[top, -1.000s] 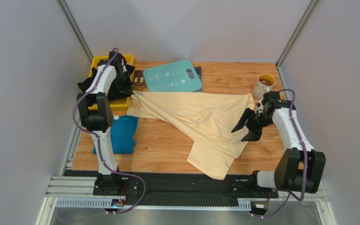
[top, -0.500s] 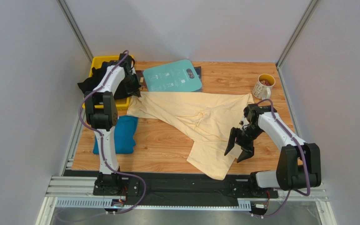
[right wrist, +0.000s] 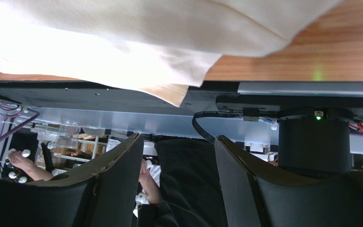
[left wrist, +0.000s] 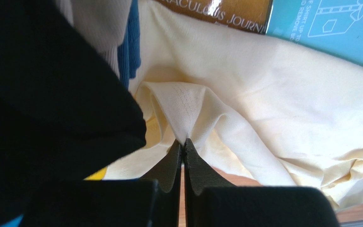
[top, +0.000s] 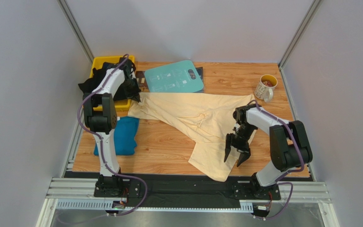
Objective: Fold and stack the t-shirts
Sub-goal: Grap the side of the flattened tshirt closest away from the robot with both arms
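Pinching a corner fold of the cream shirt point(top: 193, 116) by the bin point(top: 104, 59), our left tool point(left wrist: 183, 142) is clenched on it — we judge, to spread it flat on the tabletop point(top: 164, 152). Our right tool point(top: 234, 153) hovers released over the near hem, ready to grab. We count one cream shirt, one blue shirt point(top: 124, 135), black ones point(top: 89, 86) — number unclear.

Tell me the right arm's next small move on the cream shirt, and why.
Probably lower the right gripper onto the near hem of the cream shirt and close. Its jaws stand open near that hem, holding nothing, while the left gripper is shut on a far corner and the cloth lies crumpled.
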### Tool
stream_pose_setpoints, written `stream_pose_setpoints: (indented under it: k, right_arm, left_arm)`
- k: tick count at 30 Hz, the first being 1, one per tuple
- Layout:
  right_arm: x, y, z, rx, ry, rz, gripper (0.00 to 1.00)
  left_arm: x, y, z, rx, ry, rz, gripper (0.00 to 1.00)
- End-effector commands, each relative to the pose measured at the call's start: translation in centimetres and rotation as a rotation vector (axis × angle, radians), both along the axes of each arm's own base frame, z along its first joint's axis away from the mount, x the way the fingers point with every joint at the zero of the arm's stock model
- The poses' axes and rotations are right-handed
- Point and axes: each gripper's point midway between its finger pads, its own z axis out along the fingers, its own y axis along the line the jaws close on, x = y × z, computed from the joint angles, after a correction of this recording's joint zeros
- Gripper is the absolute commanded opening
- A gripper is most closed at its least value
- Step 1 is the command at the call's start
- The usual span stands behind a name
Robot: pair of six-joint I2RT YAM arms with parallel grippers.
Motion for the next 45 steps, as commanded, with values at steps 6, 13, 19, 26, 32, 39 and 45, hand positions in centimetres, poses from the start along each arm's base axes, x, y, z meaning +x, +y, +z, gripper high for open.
stream_pose_setpoints:
  k: [6, 13, 19, 26, 32, 39, 45]
  right_arm:
    - [0.4, 1.3, -3.0, 0.031, -0.050, 0.034, 0.62]
    - [-0.1, 1.2, -5.2, 0.018, -0.047, 0.014, 0.62]
    - [0.5, 1.4, -5.7, 0.019, -0.047, 0.015, 0.62]
    - [0.6, 1.6, -6.3, 0.028, -0.022, 0.018, 0.53]
    - [-0.4, 1.8, -5.6, 0.051, 0.006, 0.007, 0.54]
    - [-1.5, 1.8, -4.2, 0.051, 0.012, 0.032, 0.56]
    - [-2.3, 2.3, -3.8, 0.051, 0.021, 0.075, 0.56]
  left_arm:
    - [-3.0, 0.3, 2.8, 0.002, -0.029, -0.004, 0.00]
    - [-3.5, 0.2, 3.3, -0.001, -0.040, -0.011, 0.00]
    - [-3.4, -0.7, 3.5, -0.013, -0.045, -0.012, 0.00]
    - [-3.6, -1.2, 3.5, 0.004, -0.049, -0.032, 0.00]
    - [-3.9, -1.2, 3.3, 0.007, -0.043, -0.044, 0.00]
    - [-4.2, -1.4, 2.7, 0.000, -0.030, -0.047, 0.00]
    - [-4.1, -1.6, 2.6, -0.001, -0.031, -0.047, 0.00]
